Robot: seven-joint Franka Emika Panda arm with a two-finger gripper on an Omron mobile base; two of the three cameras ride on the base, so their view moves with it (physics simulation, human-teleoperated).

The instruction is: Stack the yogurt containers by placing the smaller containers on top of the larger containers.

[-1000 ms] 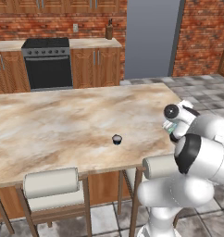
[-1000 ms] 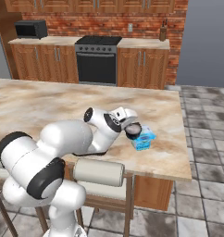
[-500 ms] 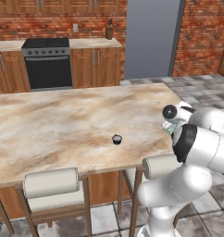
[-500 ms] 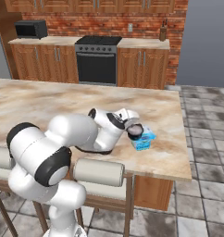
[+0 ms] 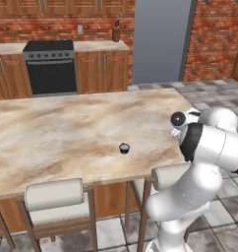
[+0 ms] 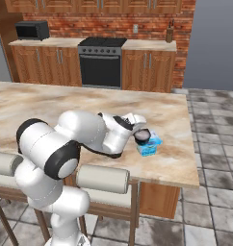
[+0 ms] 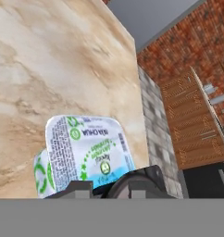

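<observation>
Right base view shows the arm reaching low over the marble tabletop (image 6: 51, 103) with a small dark cup (image 6: 142, 136) at its tip, poised just above the pale blue tub (image 6: 149, 145) near the tabletop's right end. The fingers (image 7: 117, 189) are drawn in narrow, and by the look of it they are clamped on that cup, whose dark rounded body sits between them in the hand view, right over the tub's printed lid (image 7: 88, 150). The step in hand seems to be setting this cup on the tub. The next move likely calls for a short, straight descent until the cup rests flat on the lid, then a gentle release so it does not tip. A second dark cup (image 5: 124, 148) stands alone mid-tabletop, well apart from the tub, not yet stacked.
</observation>
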